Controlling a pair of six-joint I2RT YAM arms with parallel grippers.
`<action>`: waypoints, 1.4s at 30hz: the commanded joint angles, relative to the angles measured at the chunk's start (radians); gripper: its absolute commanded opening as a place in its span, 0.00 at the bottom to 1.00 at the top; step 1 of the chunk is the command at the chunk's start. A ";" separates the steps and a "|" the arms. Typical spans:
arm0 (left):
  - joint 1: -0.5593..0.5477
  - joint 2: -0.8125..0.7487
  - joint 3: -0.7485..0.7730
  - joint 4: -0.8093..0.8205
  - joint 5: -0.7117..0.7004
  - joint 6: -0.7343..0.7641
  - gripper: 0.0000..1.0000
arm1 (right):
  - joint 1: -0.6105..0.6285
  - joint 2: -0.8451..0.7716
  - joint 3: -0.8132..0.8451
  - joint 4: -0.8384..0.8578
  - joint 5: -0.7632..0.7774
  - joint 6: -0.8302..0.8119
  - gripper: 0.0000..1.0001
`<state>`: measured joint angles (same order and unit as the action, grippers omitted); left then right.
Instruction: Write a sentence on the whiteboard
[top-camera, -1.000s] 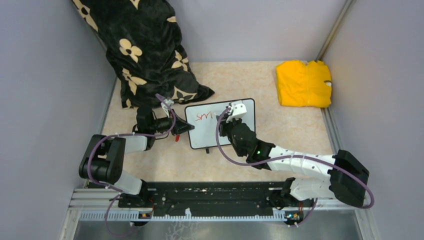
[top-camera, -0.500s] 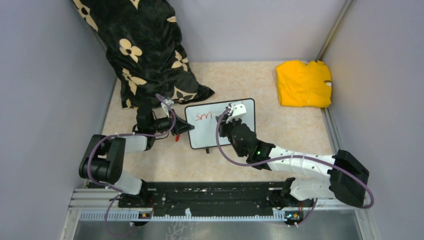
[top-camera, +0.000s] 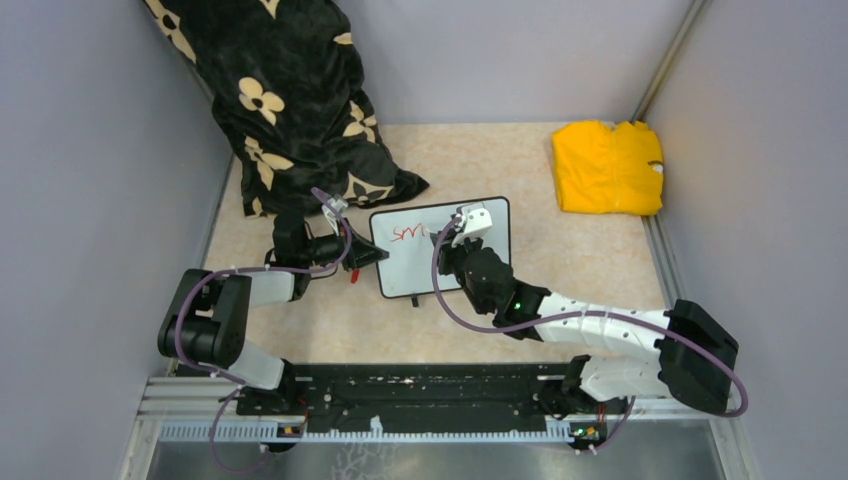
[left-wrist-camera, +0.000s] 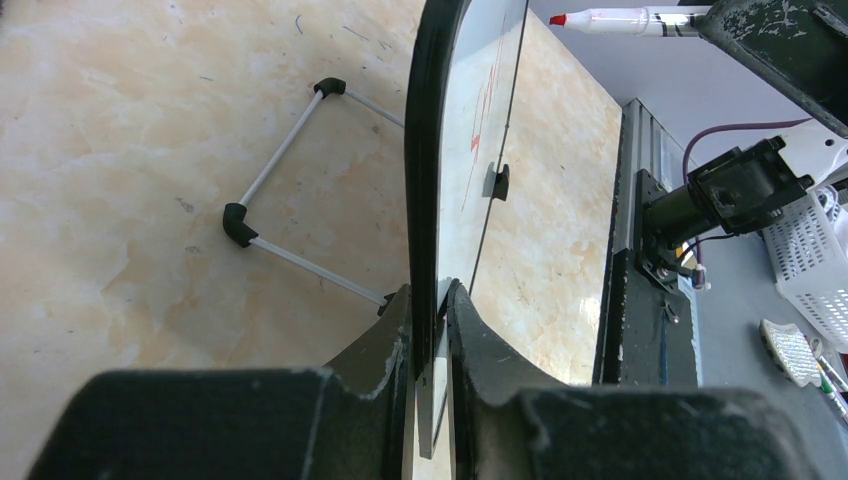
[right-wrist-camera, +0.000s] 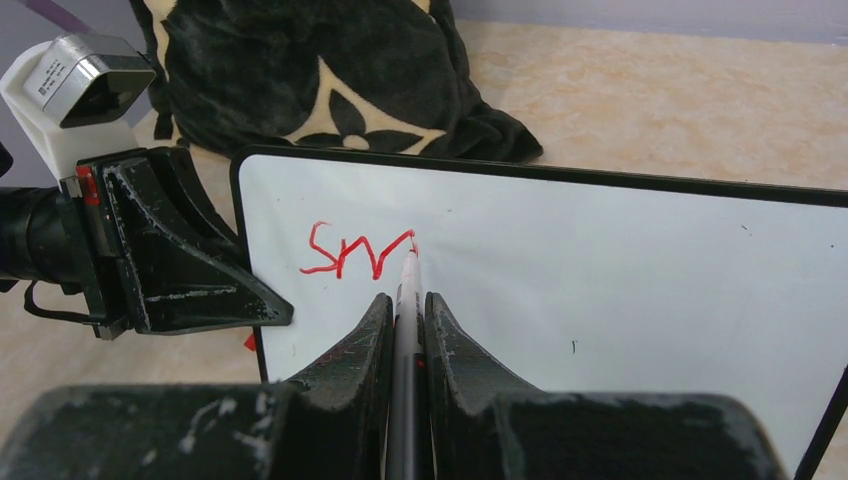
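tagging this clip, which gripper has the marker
The right gripper: it is shut on the marker, whose tip is at the red writing on the whiteboard. The left gripper only clamps the board's edge.

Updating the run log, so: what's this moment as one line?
left end effector: shut on whiteboard edge | right end effector: shut on marker, tip at red strokes | sentence: first red letters only

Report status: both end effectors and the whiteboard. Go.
Left end effector shut on whiteboard edge. Right end effector shut on marker, tip at board, sentence begun in red. Black flowered cushion behind, not blocking.
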<state>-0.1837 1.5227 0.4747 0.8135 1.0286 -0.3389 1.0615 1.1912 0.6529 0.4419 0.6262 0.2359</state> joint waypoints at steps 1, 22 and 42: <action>-0.016 0.018 0.010 -0.042 -0.023 0.057 0.00 | -0.008 -0.009 0.007 0.055 -0.009 -0.005 0.00; -0.017 0.018 0.012 -0.042 -0.022 0.060 0.00 | -0.008 0.040 0.027 0.035 0.053 0.012 0.00; -0.023 0.016 0.012 -0.048 -0.024 0.064 0.00 | -0.011 0.053 0.013 0.004 0.057 0.023 0.00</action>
<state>-0.1856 1.5227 0.4786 0.8062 1.0286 -0.3374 1.0592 1.2400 0.6529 0.4339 0.6788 0.2413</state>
